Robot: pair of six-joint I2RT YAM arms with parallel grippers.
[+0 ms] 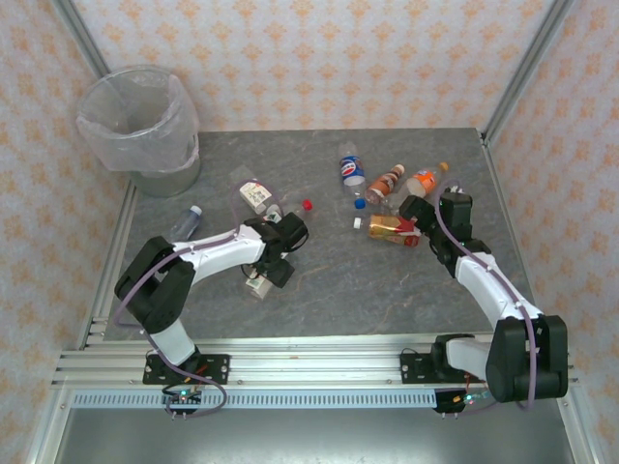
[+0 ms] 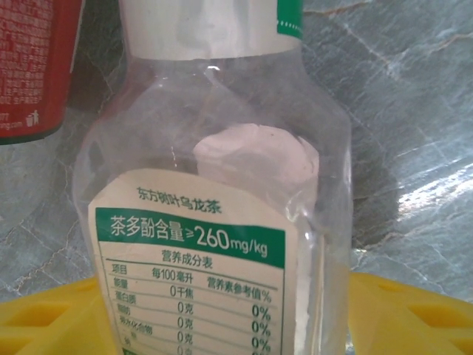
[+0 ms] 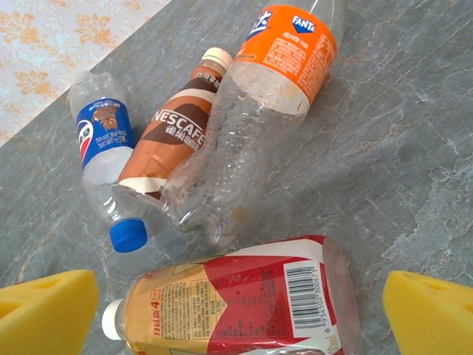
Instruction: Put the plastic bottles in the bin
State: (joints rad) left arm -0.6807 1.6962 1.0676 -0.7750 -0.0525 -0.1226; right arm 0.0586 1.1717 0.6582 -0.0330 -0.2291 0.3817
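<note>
My left gripper (image 1: 269,269) is low over the desk (image 1: 368,280), with a clear tea bottle (image 2: 214,148) that has a white and green label between its yellow pads (image 2: 44,322). In the left wrist view the bottle's long side runs up and down. I cannot tell if the pads squeeze it. My right gripper (image 3: 238,312) is wide apart over a red and yellow bottle (image 3: 244,296) lying crosswise, white cap to the left. The Fanta bottle (image 3: 281,66), Nescafe bottle (image 3: 174,129) and Pepsi bottle (image 3: 103,148) lie just beyond. The bin (image 1: 135,121) stands at the far left corner.
</note>
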